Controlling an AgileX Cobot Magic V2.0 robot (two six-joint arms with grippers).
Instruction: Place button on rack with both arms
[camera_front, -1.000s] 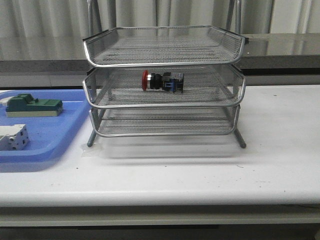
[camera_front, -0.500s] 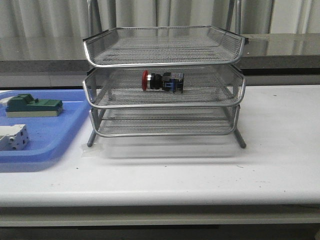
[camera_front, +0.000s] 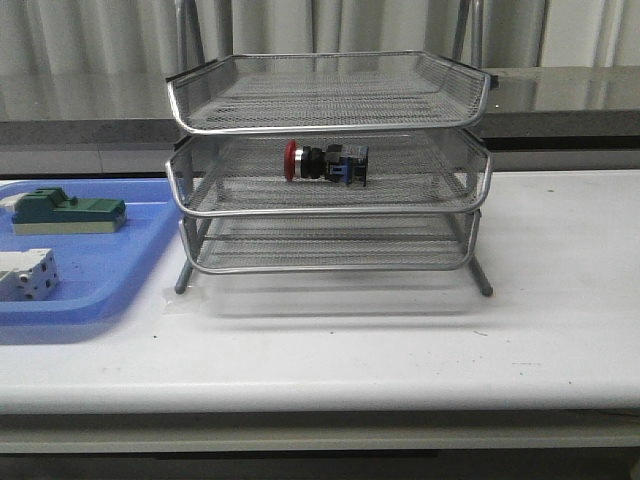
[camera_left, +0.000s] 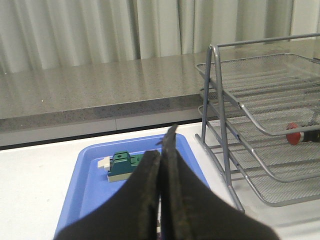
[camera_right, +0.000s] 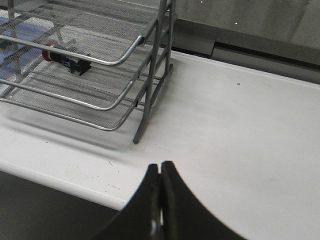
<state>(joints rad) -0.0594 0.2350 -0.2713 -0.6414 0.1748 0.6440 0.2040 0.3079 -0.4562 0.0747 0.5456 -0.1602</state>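
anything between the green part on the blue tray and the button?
Front view: only the rack's mesh side wall, between green part on blue tray and button on the middle tier.

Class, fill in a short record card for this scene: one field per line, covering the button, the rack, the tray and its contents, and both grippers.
button: lying on its side on the middle tier, red cap toward the robot's left
rack: three wire-mesh tiers, standing on the white table
top and bottom tiers: nothing visible in them
blue tray: left of the rack, holding a green part and a white part
left gripper: shut, holding nothing
right gripper: shut, holding nothing
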